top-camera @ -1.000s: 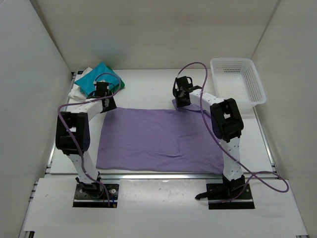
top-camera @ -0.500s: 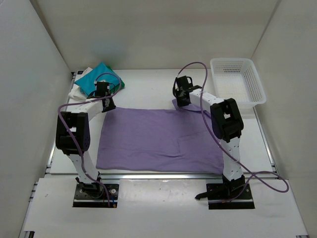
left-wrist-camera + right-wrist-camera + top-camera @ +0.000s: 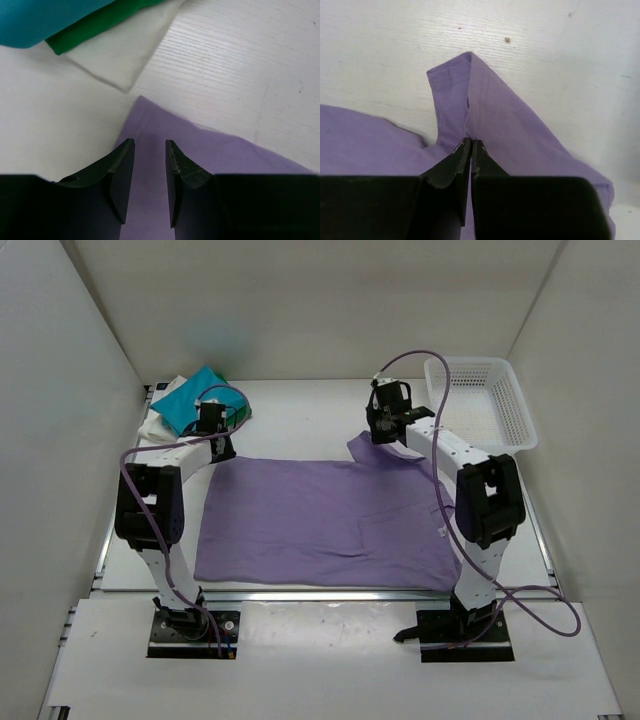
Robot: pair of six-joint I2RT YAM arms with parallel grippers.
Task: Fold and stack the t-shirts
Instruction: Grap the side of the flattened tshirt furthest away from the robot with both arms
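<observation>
The lavender t-shirt point(image 3: 320, 520) lies spread flat in the middle of the table. My right gripper point(image 3: 384, 439) is at its far right sleeve, shut on a raised fold of the purple cloth point(image 3: 510, 125), the tips point(image 3: 471, 142) pressed together. My left gripper point(image 3: 219, 453) hovers over the shirt's far left corner point(image 3: 200, 150); its jaws point(image 3: 150, 145) stand apart, and the flat cloth shows in the gap. Folded teal point(image 3: 195, 400), dark green point(image 3: 243, 412) and white point(image 3: 158, 425) t-shirts lie stacked at the back left.
A white lattice basket point(image 3: 478, 405) stands at the back right corner. White walls close in the table on three sides. In the left wrist view the folded stack's teal point(image 3: 45, 20), green point(image 3: 95, 25) and white point(image 3: 125, 55) edges lie just beyond the purple corner.
The right gripper has shut on the sleeve and moved right and back, drawing the sleeve outward. The left gripper's jaws have narrowed a little; that arm has barely shifted.
</observation>
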